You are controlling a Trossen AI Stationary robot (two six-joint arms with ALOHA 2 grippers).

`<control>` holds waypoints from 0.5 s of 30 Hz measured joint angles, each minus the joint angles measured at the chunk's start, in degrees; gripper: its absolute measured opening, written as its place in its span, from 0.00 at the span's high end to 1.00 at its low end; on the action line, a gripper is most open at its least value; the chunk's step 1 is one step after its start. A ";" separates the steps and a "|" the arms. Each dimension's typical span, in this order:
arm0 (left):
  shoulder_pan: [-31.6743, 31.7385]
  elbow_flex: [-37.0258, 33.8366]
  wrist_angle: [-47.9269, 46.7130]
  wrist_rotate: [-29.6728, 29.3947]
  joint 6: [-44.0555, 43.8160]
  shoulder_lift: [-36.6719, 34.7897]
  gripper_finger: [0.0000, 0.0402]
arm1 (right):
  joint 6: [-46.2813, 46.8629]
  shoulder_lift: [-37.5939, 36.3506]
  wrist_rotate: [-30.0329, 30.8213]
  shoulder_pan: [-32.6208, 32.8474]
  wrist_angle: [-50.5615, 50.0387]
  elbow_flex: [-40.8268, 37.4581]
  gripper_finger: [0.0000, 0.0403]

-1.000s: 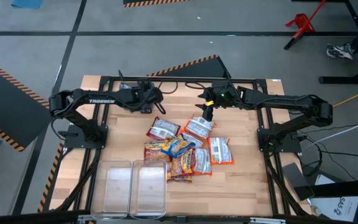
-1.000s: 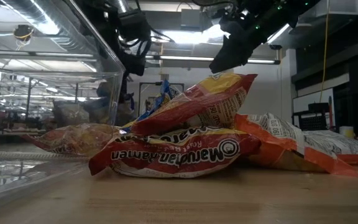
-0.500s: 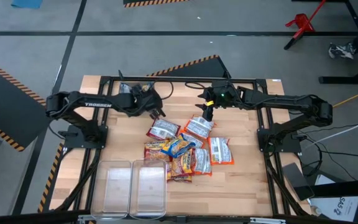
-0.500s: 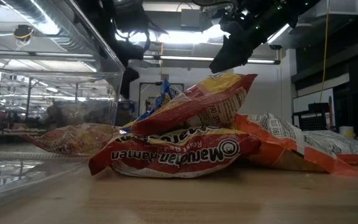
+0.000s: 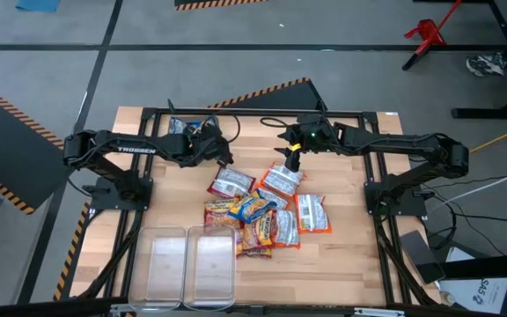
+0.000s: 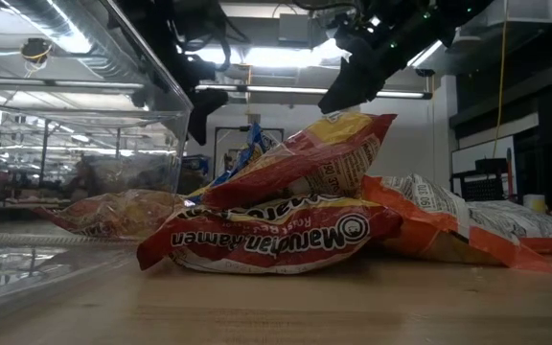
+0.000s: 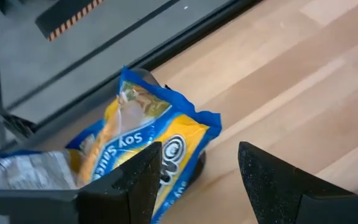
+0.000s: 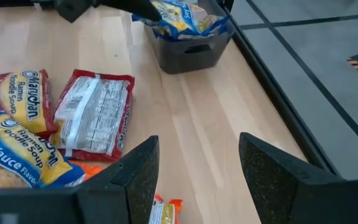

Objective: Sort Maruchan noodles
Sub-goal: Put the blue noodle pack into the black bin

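A pile of Maruchan noodles packets point(image 5: 258, 211) lies mid-table: red, blue-and-yellow and orange-and-white ones, some overlapping. A red packet point(image 8: 95, 115) lies flat at the pile's far left. Blue-and-yellow packets point(image 8: 185, 15) sit in a small dark bin point(image 8: 188, 46) at the table's far edge. One of them, marked Soy Sauce point(image 7: 148, 143), shows beyond my left gripper point(image 7: 201, 168). That gripper point(image 5: 223, 158) hangs open between the bin and the pile. My right gripper point(image 5: 293, 164) hangs open above the pile's far side point(image 6: 338, 96).
Two clear plastic bins point(image 5: 165, 262) point(image 5: 211, 262) stand side by side near the table's front left; one wall fills the left of the low view point(image 6: 75, 144). A black frame point(image 5: 253, 113) runs around the table. Bare wood lies right of the pile point(image 5: 350, 238).
My left gripper has rolled about its own axis and moved a little away from the dark bin, toward the pile. It stays open. My right gripper has kept still, and the packets have not moved.
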 joint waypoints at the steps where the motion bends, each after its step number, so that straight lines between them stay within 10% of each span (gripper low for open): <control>1: -0.29 0.00 0.06 0.01 -1.39 0.00 0.49 | 0.00 0.02 0.00 0.00 -0.14 0.00 0.49; 15: -0.52 0.00 0.43 4.40 -6.40 0.00 0.49 | -0.17 0.02 0.00 0.00 -0.04 0.00 0.49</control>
